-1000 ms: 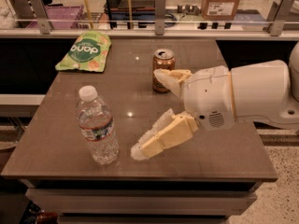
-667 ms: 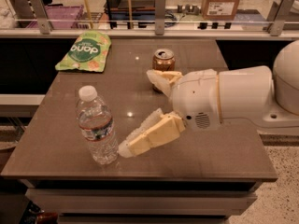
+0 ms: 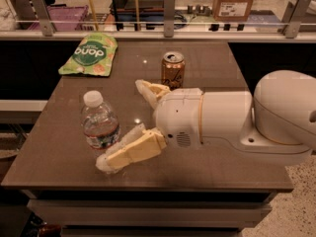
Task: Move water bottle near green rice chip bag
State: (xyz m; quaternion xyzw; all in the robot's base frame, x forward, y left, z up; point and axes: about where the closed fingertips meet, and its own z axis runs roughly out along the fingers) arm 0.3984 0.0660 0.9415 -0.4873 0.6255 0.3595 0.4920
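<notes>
Change: my gripper (image 3: 122, 125) has slid left since the earlier frame, and the near fingertip that was just right of the bottle now reaches across the front of its base. The bottle, can and bag sit where they were.
Near finger (image 3: 131, 152): stretched low over the front of the table (image 3: 222, 181), its tip in front of the bottle's foot. I can't tell whether it touches.
Gripper: spread wide and holding nothing. The bottle is just to the left of the gap, not between the two fingertips.
Bottle (image 3: 100, 125): upright at the front left of the table, white cap on, not lifted.
Arm (image 3: 232, 120): comes in from the right, lying across the middle of the table.
Far finger (image 3: 150, 90): angled up and left, behind and to the right of the bottle, apart from it. Its tip is just to the left of the can.
Can (image 3: 173, 70): upright at the middle back, behind the gripper.
Bag (image 3: 90, 55): flat at the back left corner, well apart from the bottle.
Rail (image 3: 163, 33): runs along behind the table's far edge.
</notes>
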